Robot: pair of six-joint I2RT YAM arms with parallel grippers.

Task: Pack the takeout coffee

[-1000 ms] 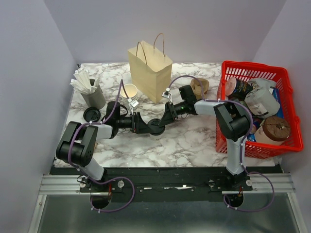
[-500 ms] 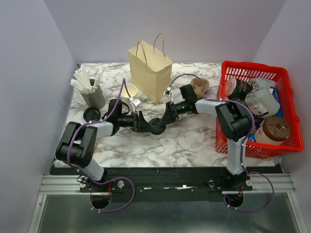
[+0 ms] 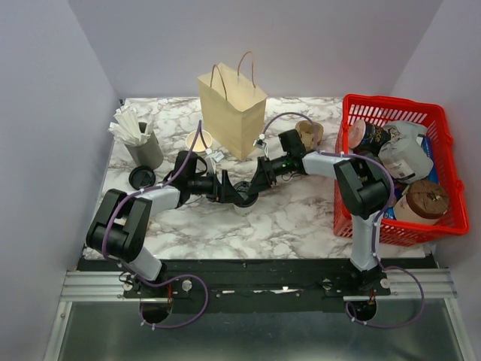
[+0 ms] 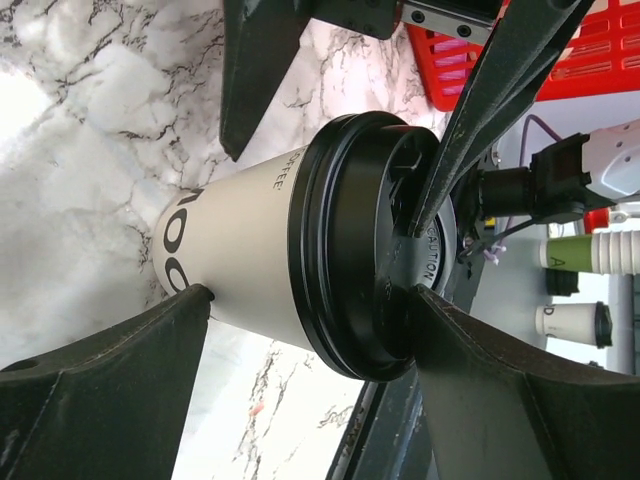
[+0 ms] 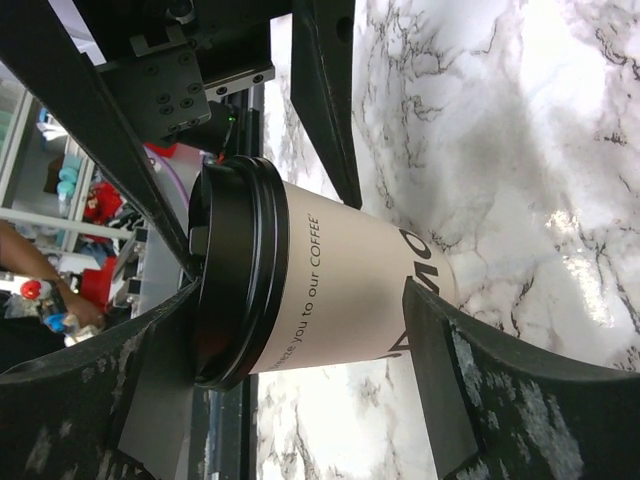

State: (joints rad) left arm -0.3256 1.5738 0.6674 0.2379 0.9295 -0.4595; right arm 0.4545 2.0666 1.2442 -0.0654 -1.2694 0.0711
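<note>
1. Right in the middle of the marble table (image 3: 301, 218) stands the coffee cup (image 3: 241, 198), white paper under a black lid, upright and on its base.
2. The left gripper (image 3: 228, 191) reaches it from the left with its jaws spread wide. In the left wrist view one of its fingers (image 4: 110, 390) sits by the foot of the cup and the other by the lid, both right against the cup's side.
3. The right gripper (image 3: 253, 188) meets it from the right, jaws likewise well apart. Its fingers (image 5: 480, 400) lie the same way: one low, one at the lid. Whether either gripper presses on the cup, I cannot tell.
4. The paper bag (image 3: 231, 113) stands upright behind the cup, handles up; its inside is hidden from above.
5. An open white cup (image 3: 198, 141) sits just left of the bag, behind the left arm.
6. A grey pot (image 3: 148, 153) at the far left holds white sticks (image 3: 129, 128); a loose black lid (image 3: 141, 177) lies beside it.
7. The red basket (image 3: 387, 101) fills the right side, crowded with cups and tubs.
8. Bare marble runs from the coffee cup to the near edge — and rightward to the basket wall. Both arms lie low across the table's middle, and walls close the left, back and right edges.
</note>
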